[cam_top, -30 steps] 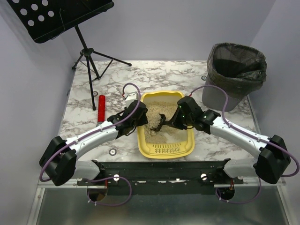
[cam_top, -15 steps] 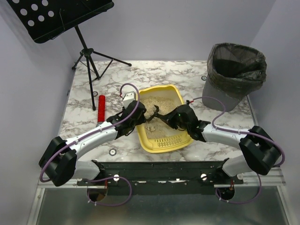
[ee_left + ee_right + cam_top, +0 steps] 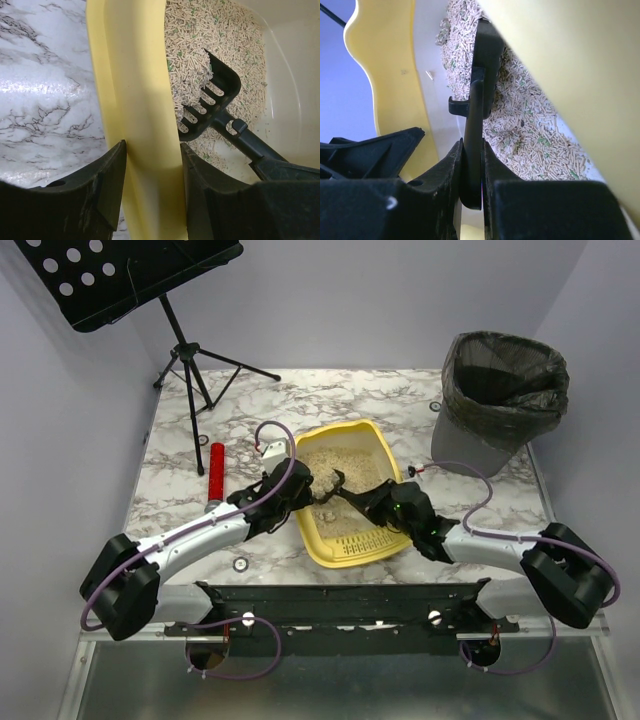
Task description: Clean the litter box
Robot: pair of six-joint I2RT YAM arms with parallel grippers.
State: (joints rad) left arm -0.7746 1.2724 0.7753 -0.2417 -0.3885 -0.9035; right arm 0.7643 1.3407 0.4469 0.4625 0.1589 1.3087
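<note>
Looking down, I see my left gripper clamped on the litter box wall, mid marble table. My right gripper squeezes the black scoop handle, blade in pellets.

No legible text, label, brand or number — none in any view; nothing readable

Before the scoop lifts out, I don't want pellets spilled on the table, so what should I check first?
1. Box held: ok, the left gripper has a finger on each side of the litter box rim.
2. Tool held: ok, the right gripper is shut on the scoop handle.
3. Scoop head in the litter: ok.
4. Clumps on the scoop: cannot tell.
5. Drop target: ok, the bin stands open, bag-lined.
</note>
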